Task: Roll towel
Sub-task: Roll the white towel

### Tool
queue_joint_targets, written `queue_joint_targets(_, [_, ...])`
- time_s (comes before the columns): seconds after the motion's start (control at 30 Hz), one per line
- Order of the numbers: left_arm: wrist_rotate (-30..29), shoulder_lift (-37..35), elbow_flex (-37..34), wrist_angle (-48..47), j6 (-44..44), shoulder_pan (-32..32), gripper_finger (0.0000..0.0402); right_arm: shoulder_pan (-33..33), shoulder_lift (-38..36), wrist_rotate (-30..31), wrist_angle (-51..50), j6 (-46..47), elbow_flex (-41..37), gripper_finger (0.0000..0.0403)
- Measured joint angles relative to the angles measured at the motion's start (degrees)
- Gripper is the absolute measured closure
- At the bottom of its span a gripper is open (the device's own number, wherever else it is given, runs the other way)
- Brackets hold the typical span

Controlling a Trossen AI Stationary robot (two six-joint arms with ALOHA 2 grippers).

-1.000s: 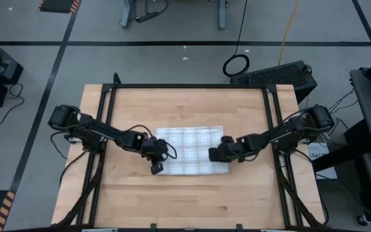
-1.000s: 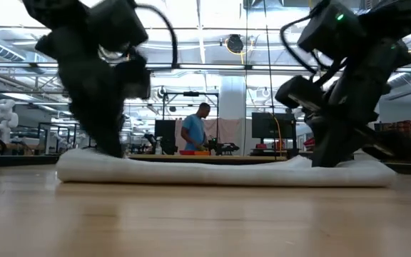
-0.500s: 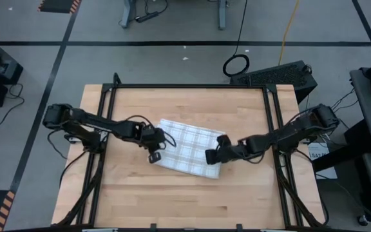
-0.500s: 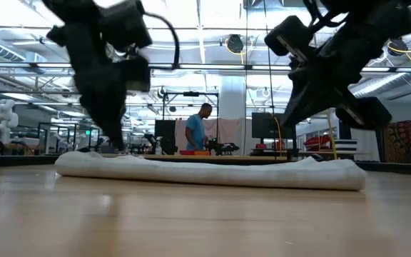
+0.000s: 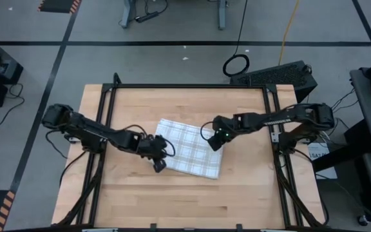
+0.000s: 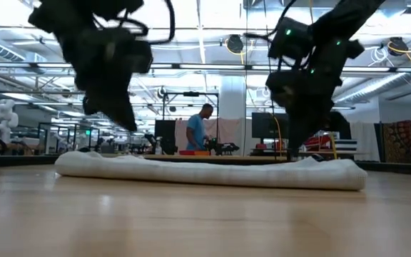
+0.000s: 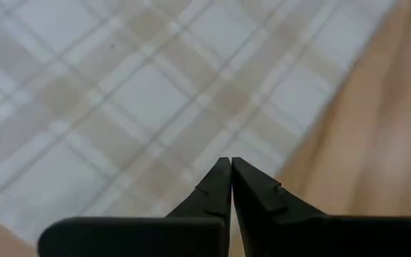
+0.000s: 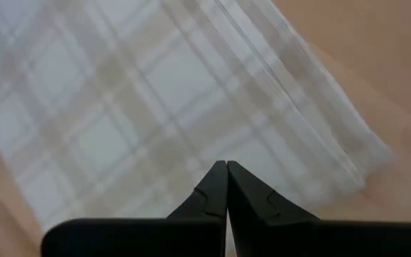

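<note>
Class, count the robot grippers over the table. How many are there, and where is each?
2. The left gripper is at the towel's left edge; the right gripper is at its far right corner. None seems hidden.

Towel (image 5: 190, 153): white, faint grey-beige plaid check. Table (image 5: 185, 193): light wood. Arms around towel: black.

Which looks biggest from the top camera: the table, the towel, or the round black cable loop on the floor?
1. The table, by far.
2. The towel lying on it.
3. The cable loop, smallest, though it lies lower, farther from the camera.
</note>
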Motion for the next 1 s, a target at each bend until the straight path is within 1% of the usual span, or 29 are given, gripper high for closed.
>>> queue_joint_targets(0.1, [0.0,5.1,0.1,2.5,0.1,-0.4,0.0384,-0.8,1.8,-0.5,-1.6,-0.9,-0.1,0.0403])
queue_joint_targets(0.23, [2.1,11.0,0.2,4.5,-0.3,-0.2,0.0384,-0.3,2.7,0.6,-3.7,1.6,-0.1,0.0403])
queue_joint_targets(0.37, [1.8,13.7,0.5,4.8,-0.1,0.4,0.0384,1.5,3.2,1.1,-6.3,6.6,-0.1,0.0403])
queue_joint_targets(0.5, [-0.3,13.8,0.4,4.1,4.8,2.1,0.0384,5.0,4.8,0.9,-6.7,13.0,-0.1,0.0403])
queue_joint_targets(0.67, [-2.0,13.3,0.3,3.5,11.9,5.9,0.0384,12.0,6.2,-0.2,-2.4,25.3,0.0,0.0403])
queue_joint_targets(0.8, [-2.3,13.1,0.3,4.0,14.7,9.4,0.0384,18.6,7.6,-0.1,3.4,37.5,0.0,0.0403])
queue_joint_targets(1.0, [-2.5,13.4,0.8,9.4,20.3,13.9,0.0384,26.7,12.0,5.0,17.0,53.8,0.1,0.0403])
